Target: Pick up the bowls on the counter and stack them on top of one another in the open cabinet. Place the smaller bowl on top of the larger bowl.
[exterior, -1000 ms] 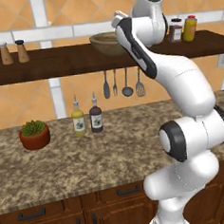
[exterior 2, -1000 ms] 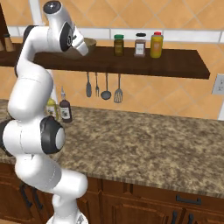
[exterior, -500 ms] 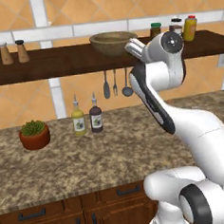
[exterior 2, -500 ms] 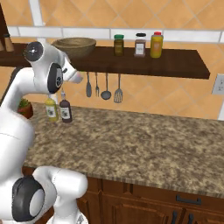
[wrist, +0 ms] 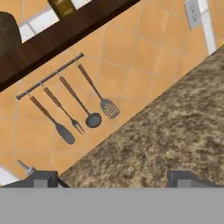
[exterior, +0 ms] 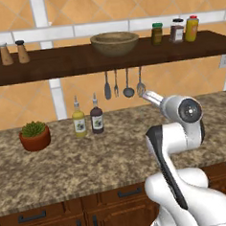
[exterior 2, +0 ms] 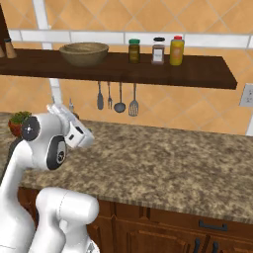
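from my seat i see the larger bowl (exterior: 114, 42) sitting upright on the open cabinet (exterior: 82, 62), a dark shelf board running along the tiled wall; in the right base view the same bowl (exterior 2: 84, 53) rests toward the left part of the board (exterior 2: 197, 74). i cannot tell whether the smaller bowl is nested inside it: the rim hides the inside from both base cameras

to the right of the bowl on the shelf stand three spice jars (exterior: 176, 30), apart from it, and two shakers (exterior: 12, 52) stand near the left end. under the shelf a row of hanging utensils (exterior: 123, 84) dangles against the tiles; in the hand view i see them (wrist: 74, 111) strung from a rail, a spatula, a fork, a ladle and a slotted turner

the counter (exterior: 80, 160) below carries a terracotta plant pot (exterior: 34, 135) at the left and two bottles (exterior: 87, 118) side by side near the wall

the arm is folded low in front of the counter. the gripper (exterior 2: 59, 109) points up and away near the wall; in the hand view its two finger tips (wrist: 43, 180) stand wide apart at the bottom with bare granite (wrist: 175, 127) between them, so the jaws are spread and hold nothing

a wall outlet (exterior 2: 246, 95) sits at the far right of the tiles
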